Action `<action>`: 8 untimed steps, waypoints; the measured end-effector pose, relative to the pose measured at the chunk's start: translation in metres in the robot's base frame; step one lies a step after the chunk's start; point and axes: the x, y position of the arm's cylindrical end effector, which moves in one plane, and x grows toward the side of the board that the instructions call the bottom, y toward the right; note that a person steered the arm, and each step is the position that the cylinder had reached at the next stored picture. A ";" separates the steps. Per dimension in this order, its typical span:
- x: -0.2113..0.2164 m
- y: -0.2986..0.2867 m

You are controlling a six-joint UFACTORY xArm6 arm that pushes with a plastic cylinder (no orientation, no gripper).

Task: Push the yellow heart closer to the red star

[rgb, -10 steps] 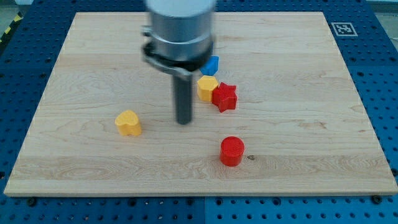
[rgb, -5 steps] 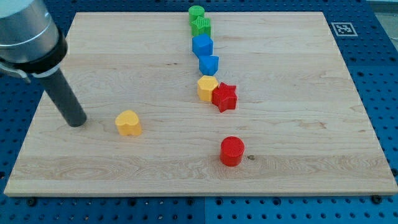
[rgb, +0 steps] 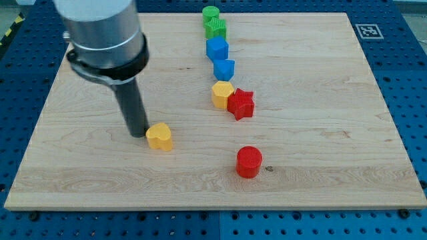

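The yellow heart [rgb: 159, 137] lies left of the board's middle, well apart from the red star [rgb: 241, 104], which touches a yellow block [rgb: 222, 94]. My tip [rgb: 138, 133] rests against the heart's left side; the rod carries no claw, so nothing is grasped. A red cylinder [rgb: 249, 162] stands nearer the view's bottom.

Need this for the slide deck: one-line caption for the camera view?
My tip at the yellow heart's left side, the red star off to its upper right.
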 end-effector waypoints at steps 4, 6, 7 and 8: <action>0.023 0.058; 0.022 0.088; 0.022 0.110; 0.022 0.128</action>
